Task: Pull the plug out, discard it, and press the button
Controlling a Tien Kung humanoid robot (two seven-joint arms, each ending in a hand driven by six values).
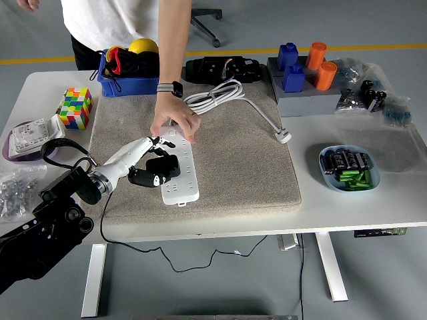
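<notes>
Overhead view of a white table point(347, 200) with a grey mat point(233, 167) spread over its middle. A white power strip point(180, 167) lies on the mat, running from far to near, left of the mat's centre. A black plug point(162, 167) sits on the strip's left side, about midway along it. The robot's left hand point(148, 163) reaches in from the near left on a black arm; its black fingers are curled around the plug, thumb on the near side, other fingers over the far side. Whether the plug is seated in its socket or lifted clear cannot be told. The right arm is out of view.

A person stands at the far side of the table, leaning over it. One hand point(175, 125), with a watch on the wrist, presses down on the far end of the power strip, just beyond the robot's fingers.

A coiled white cable point(215, 95) lies on the far part of the mat, with its white plug end point(283, 136) at the mat's right edge. On the far left stands a blue bin point(133, 85) holding red, black and yellow items. A colourful cube puzzle point(75, 107) sits left of the mat. Blue and orange blocks point(303, 63) stand on a grey base at the far right. A blue bowl point(349, 168) of batteries rests on the right side of the table.
</notes>
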